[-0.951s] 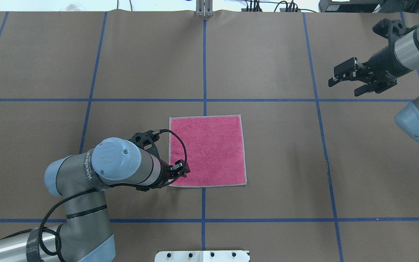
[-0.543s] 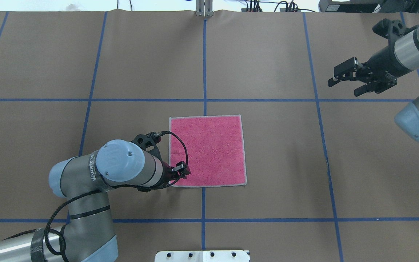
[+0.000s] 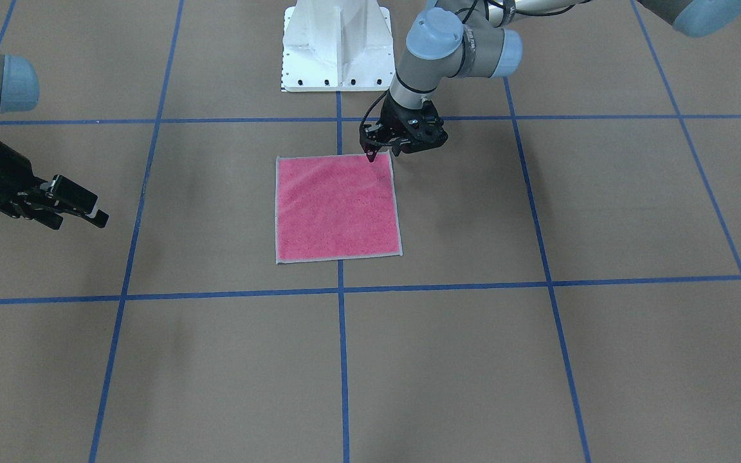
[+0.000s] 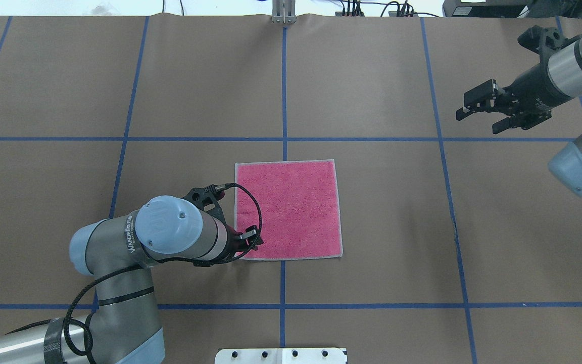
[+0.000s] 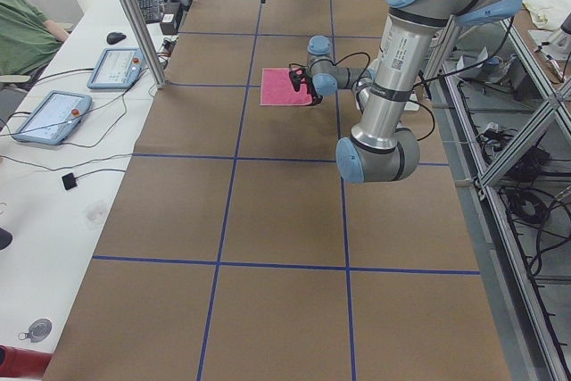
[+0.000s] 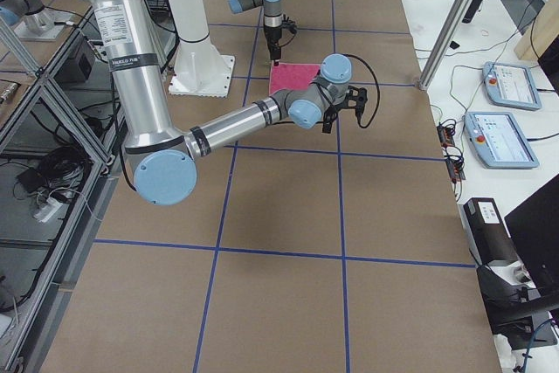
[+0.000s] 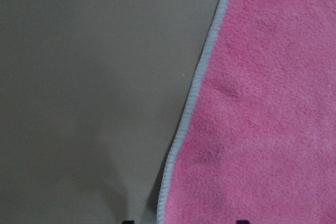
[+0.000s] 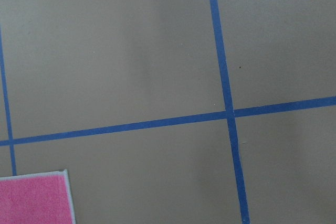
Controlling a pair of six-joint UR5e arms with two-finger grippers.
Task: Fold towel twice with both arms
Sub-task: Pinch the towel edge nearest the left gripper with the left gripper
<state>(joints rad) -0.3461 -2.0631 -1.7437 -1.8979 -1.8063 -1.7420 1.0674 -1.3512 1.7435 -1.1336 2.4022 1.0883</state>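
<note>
Overhead exterior, near to far: white pedestal plate sits at the 6 o'clock edge. The left arm comes in from 7 o'clock and is bent low over the tabletop, which is brown with a blue tape grid. The left claw is down at the towel's 7 o'clock corner with its fingers apart, astride the towel's 9 o'clock edge. Left wrist view shows one tip over bare tabletop and the other over pink, with the grey edging running between them. Cannot tell if the tips touch the cloth; nothing is gripped.

The towel lies flat and unfolded, a single layer, pink face up with light grey edging all round. It sits near the tabletop middle, slightly toward 6 o'clock, across the centre blue line.

The right claw is at 2 o'clock from the towel and well apart from it, above the tabletop. Its fingers are spread, hold nothing and point toward 9 o'clock. The right arm enters from the 3 o'clock edge. Right wrist view shows a tape crossing and one towel corner at its 7 o'clock.
</note>
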